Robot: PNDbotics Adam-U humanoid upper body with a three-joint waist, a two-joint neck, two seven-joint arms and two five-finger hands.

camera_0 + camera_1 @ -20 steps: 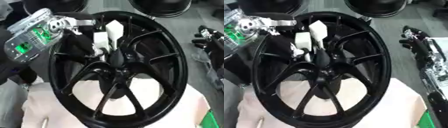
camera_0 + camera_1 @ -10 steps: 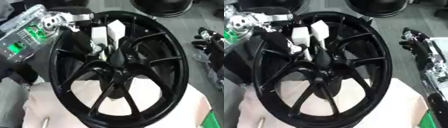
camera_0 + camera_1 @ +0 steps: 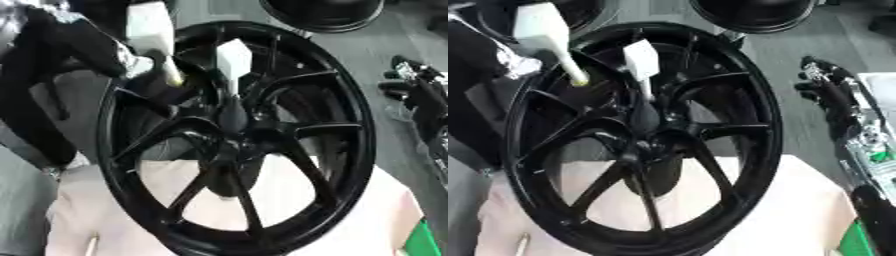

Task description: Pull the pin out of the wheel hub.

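Pin: white block-headed pin [image 3: 642, 62] is seen standing in the hub of the glossy black spoked wheel [image 3: 645, 140].
Change: left hand [image 3: 540, 30] has been raised far-left, clamped on a second white pin [image 3: 566, 67].
Right hand [image 3: 833, 97]: fingers cannot be told.
Meaning: one pin judged extracted.

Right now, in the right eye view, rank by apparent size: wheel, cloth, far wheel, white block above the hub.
1. Wheel.
2. Cloth, partly hidden under the wheel.
3. Far wheel, cut off by the top edge and farther away, so its rank is unsure.
4. White block.
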